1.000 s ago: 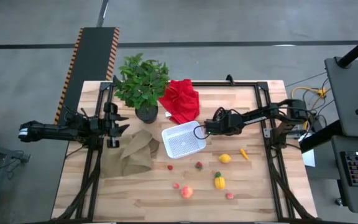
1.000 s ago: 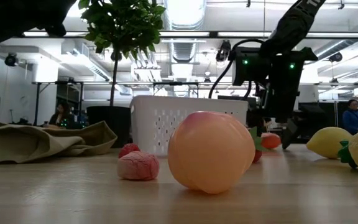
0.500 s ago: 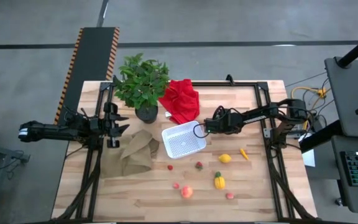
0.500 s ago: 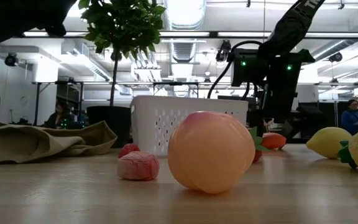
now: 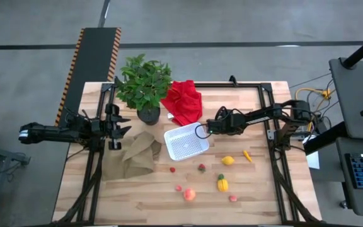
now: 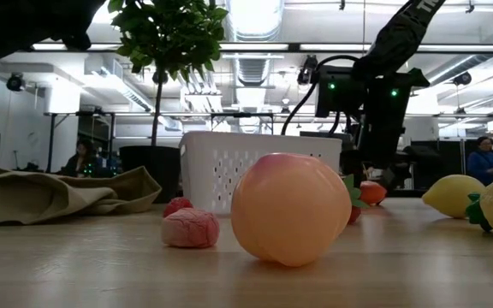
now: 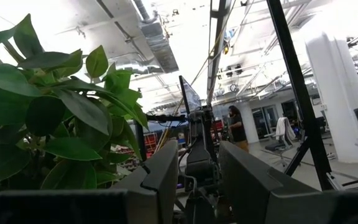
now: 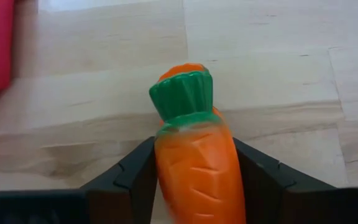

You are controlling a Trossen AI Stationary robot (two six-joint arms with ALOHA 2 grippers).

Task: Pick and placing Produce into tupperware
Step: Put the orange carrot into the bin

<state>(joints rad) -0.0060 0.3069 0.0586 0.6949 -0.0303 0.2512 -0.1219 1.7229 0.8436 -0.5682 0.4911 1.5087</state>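
My right gripper [image 5: 201, 130] is just off the right edge of the white tupperware [image 5: 186, 141] and is shut on an orange carrot [image 8: 194, 168] with a green top [image 8: 182, 96]. In the low view the carrot [image 6: 372, 192] shows under the gripper, beside the tupperware [image 6: 229, 167]. A lemon [image 5: 228, 160], a yellow pepper [image 5: 222, 183], a peach [image 5: 189, 194] and small red berries [image 5: 201, 167] lie on the table nearer the front edge. My left gripper [image 5: 115, 129] waits open at the left edge, by the potted plant. My right gripper pinches the carrot's orange body [image 8: 194, 186] between its two fingers [image 8: 135, 171], one on each side. The fingers come down at a slant from the table's right and lie along the carrot. Its green top points ahead past the fingertips, toward the table's back edge. Whether it clears the table I cannot tell.
A leafy potted plant [image 5: 144, 85] and a red cloth [image 5: 183, 102] sit behind the tupperware. A crumpled brown paper bag [image 5: 134, 156] lies to its left. A small orange piece [image 5: 247, 155] lies beside the lemon. Bare wood shows along the near edge.
My right gripper, now shut on the carrot, has crept a little toward the table's left, closer to the tupperware's right edge. The left arm and the other produce have stayed put.
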